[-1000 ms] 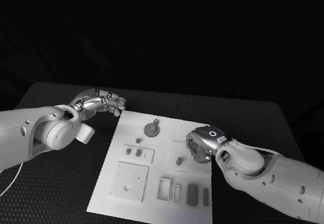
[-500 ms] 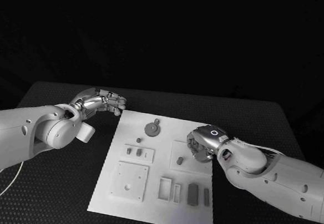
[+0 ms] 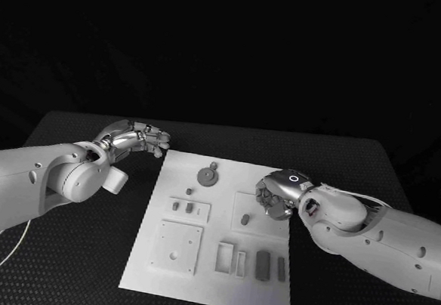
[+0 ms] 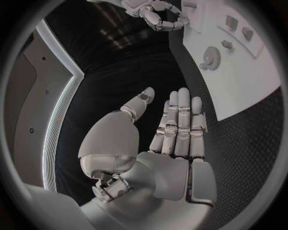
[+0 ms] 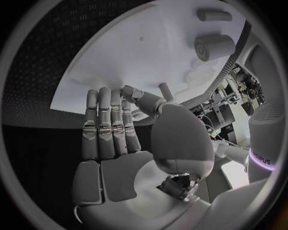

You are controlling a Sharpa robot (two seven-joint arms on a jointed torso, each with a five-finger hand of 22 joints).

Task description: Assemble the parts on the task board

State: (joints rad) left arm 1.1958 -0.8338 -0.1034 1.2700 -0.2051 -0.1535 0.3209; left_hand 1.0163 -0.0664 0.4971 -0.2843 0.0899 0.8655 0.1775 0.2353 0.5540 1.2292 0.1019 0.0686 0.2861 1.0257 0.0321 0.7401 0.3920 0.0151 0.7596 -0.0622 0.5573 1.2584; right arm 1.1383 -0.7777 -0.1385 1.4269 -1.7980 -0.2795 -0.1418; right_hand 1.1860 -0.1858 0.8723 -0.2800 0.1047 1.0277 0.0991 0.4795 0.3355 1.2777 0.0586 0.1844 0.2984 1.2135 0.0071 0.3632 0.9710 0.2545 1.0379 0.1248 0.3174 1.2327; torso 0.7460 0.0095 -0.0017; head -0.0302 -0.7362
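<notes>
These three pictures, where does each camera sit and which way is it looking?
Head view: from the robot's head, down at the task board; both arms show, left hand and right hand.
Left wrist view: behind the left hand, looking along its spread fingers toward the board.
Right wrist view: behind the right hand, facing the board.
Shared: all show the board; the left wrist view also catches the right hand.

The head camera is looking down from above at the task board (image 3: 219, 228) on the black table (image 3: 362, 163). The left wrist camera is sitting close behind the left hand (image 4: 174, 129), facing the board's edge from beside it. The right wrist camera is hovering nearer, just over the board (image 5: 150, 52). All three are sharing the board.
</notes>
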